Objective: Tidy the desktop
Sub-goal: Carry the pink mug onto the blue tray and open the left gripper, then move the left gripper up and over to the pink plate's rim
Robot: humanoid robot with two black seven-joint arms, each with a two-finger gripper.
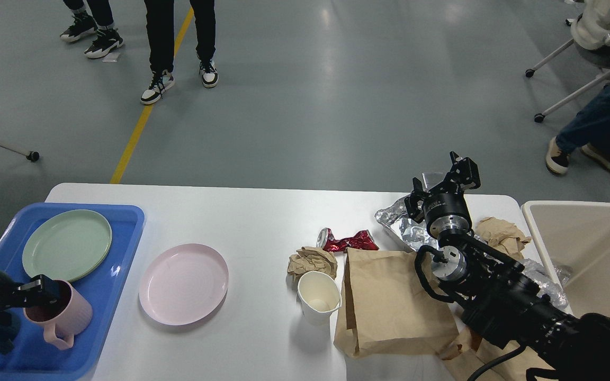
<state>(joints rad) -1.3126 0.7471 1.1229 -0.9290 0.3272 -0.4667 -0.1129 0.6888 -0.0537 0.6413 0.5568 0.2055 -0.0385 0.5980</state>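
Note:
The white desktop (pixel 252 222) holds a pink plate (pixel 184 282), a white paper cup (pixel 317 303), a crushed red can (pixel 348 242), a crumpled brown paper ball (pixel 313 261), a flat brown paper bag (pixel 389 304), crumpled foil (pixel 401 222) and more crumpled brown paper (pixel 501 234). My left gripper (pixel 40 292) is open at the rim of a pink mug (pixel 61 316) standing in the blue tray (pixel 119 275). My right gripper (pixel 441 181) is open and empty, raised over the foil at the table's far right.
A green plate (pixel 66 244) lies in the blue tray. A beige bin (pixel 583 248) stands off the table's right end. People's legs and a wheeled chair are on the floor beyond the table. My right arm covers part of the bag and foil.

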